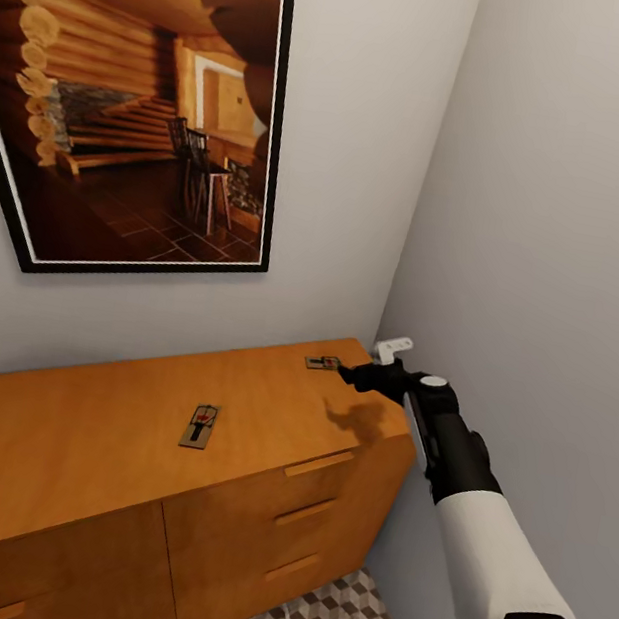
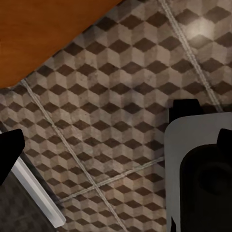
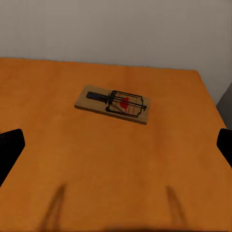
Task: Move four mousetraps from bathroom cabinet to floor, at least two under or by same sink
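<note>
Right wrist view is showing a mousetrap [image 3: 112,104] lying flat on the cabinet [image 3: 96,159] top, just ahead of the right gripper [image 3: 116,145], whose jaws are spreading wide and empty. Approaching level and centering over the board should be helping a clean pinch.

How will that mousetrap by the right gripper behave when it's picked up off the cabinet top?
The mousetrap looks like a thin flat wooden board, so probably stiff and light. It lies flush on the cabinet top, so the right gripper may struggle to get under its edges, and it could slide on the smooth wood. Its wire parts might shift if squeezed.
</note>
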{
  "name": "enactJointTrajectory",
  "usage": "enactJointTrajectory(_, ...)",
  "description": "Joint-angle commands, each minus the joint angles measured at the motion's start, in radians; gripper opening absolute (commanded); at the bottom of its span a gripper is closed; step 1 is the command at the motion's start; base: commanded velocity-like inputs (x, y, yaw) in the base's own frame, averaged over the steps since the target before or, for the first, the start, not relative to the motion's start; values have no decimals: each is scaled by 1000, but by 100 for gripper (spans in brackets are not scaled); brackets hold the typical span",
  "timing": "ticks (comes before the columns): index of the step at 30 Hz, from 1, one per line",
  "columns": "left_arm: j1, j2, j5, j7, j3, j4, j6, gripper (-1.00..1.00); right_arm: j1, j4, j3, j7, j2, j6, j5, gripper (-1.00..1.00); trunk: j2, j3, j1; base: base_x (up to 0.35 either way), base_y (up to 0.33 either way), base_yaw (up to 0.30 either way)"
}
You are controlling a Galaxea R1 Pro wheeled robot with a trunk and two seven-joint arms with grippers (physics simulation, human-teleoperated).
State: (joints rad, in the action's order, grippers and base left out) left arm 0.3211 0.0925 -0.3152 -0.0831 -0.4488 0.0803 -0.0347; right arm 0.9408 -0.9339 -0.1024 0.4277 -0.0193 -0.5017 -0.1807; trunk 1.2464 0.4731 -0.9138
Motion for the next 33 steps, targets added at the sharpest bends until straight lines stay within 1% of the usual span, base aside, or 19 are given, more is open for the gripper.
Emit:
enactJointTrajectory(1, 1, -1, -8, -1, -8, 3, -4, 100, 1, -1, 1, 15, 6, -2, -14, 100, 1, 1, 0, 0, 0, 0)
enactJointTrajectory(4, 1, -1, -8, -1, -8, 3, -4, 100, 1, 1, 1, 23, 16, 0, -18, 100, 1, 1, 0, 0, 0, 0)
enactJointTrajectory(9, 1, -1, -8, -1, -8, 3, -4, 100, 1, 1, 1, 27, 23, 2, -20, 100, 1, 1, 0, 0, 0, 0)
enactJointTrajectory(20, 1, -3, -8, -1, -8, 3, -1, 100, 1, 1, 1, 29, 24, 3, -20, 100, 1, 1, 0, 14, -15, 0)
enactJointTrajectory(27, 1, -4, -8, 0, -8, 3, 17, 100, 1, 3, 0, 29, 24, 3, -19, 100, 1, 1, 0, 7, -7, 0)
enactJointTrajectory(33, 1, -10, -8, -1, -8, 3, 22, 100, 1, 17, 0, 30, 23, 3, -19, 100, 1, 1, 0, 63, -48, 0)
